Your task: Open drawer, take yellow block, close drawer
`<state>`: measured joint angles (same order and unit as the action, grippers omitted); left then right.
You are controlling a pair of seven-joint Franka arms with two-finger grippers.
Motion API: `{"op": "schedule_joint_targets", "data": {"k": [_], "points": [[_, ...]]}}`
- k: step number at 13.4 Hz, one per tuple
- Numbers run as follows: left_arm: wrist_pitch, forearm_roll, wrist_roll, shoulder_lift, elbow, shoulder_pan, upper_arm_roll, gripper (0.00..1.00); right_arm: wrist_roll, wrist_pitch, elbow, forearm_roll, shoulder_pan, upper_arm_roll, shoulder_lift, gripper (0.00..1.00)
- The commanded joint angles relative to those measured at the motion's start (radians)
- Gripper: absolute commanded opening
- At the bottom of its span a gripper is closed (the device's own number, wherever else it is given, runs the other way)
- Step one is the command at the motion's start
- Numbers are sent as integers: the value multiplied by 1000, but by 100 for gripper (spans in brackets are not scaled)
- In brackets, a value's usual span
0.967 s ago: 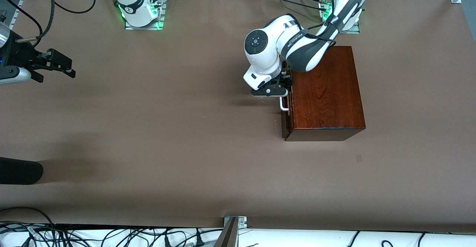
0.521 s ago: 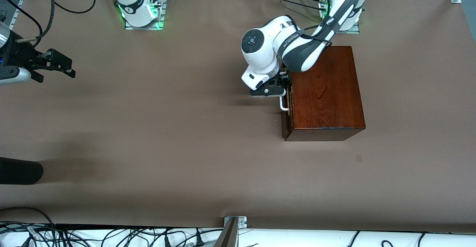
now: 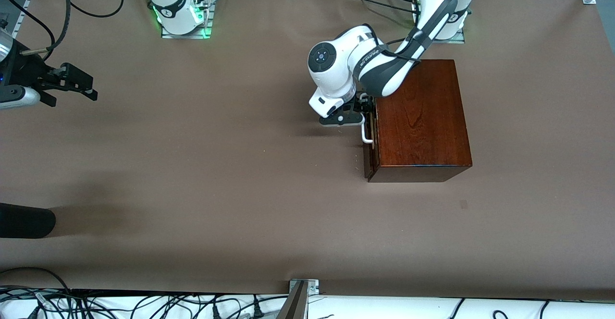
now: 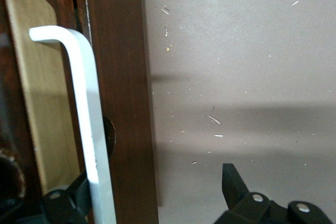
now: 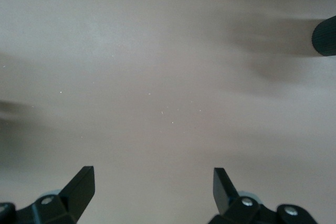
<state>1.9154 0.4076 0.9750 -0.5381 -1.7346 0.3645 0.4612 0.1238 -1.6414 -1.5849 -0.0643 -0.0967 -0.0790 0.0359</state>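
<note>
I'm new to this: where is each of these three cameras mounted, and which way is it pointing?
Front view: high above the table, facing both arms' bases; shows the wooden box, the left gripper at the drawer's handle, and the right gripper waiting over bare table.
Left wrist view: on the left arm's wrist, close on the drawer front; both fingers show, jaws open around the handle.
Right wrist view: on the right arm's wrist, facing bare table; open fingers show.
Shared: front and left wrist views both show the handle.
</note>
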Motion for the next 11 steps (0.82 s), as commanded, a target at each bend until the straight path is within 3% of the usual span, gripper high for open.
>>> {"op": "schedule_joint_targets", "data": {"k": [1, 11], "points": [[28, 31, 19, -3, 4, 7, 2, 100, 10, 15, 16, 12, 0, -1, 4, 100], [53, 16, 122, -124, 196, 91, 2, 100, 11, 15, 16, 12, 0, -2, 5, 100]]}}
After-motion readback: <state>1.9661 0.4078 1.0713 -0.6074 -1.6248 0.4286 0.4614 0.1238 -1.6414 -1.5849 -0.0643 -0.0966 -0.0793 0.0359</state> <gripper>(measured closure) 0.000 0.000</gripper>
